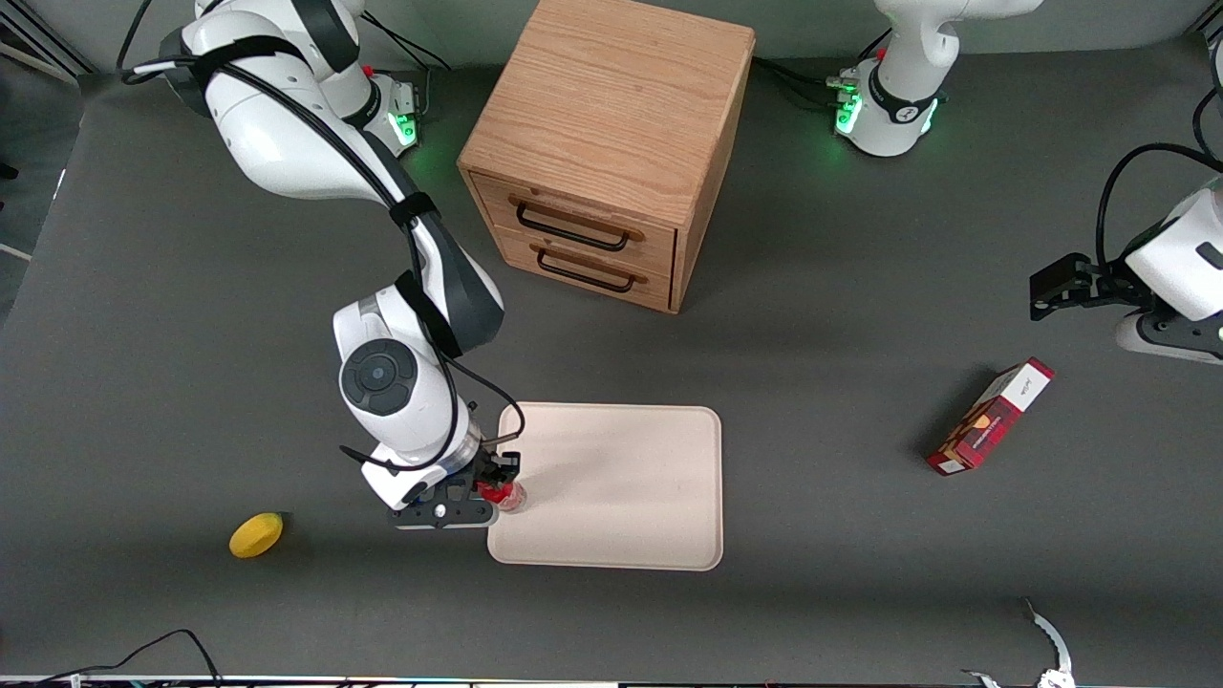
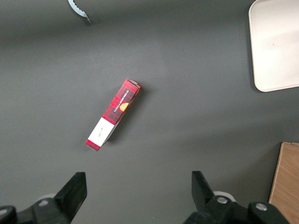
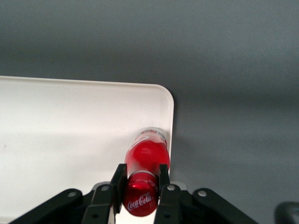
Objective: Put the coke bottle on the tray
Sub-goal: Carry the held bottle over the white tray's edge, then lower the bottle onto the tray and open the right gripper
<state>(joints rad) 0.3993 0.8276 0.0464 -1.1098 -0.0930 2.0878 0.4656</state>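
The coke bottle (image 1: 504, 494) is a small red bottle with a red cap and white script. My right gripper (image 1: 489, 489) is shut on its neck and cap and holds it upright over the tray's edge at the working arm's end. In the right wrist view the two black fingers (image 3: 163, 179) press both sides of the coke bottle (image 3: 145, 161), whose base is just inside the tray rim (image 3: 170, 121); whether it touches the tray I cannot tell. The tray (image 1: 621, 487) is pale beige-pink, flat, with rounded corners. One corner of the tray (image 2: 275, 46) shows in the left wrist view.
A wooden drawer cabinet (image 1: 611, 143) stands farther from the front camera than the tray. A yellow lemon-like fruit (image 1: 256, 534) lies toward the working arm's end. A red-and-white carton (image 1: 991, 417) lies toward the parked arm's end, also in the left wrist view (image 2: 113, 114).
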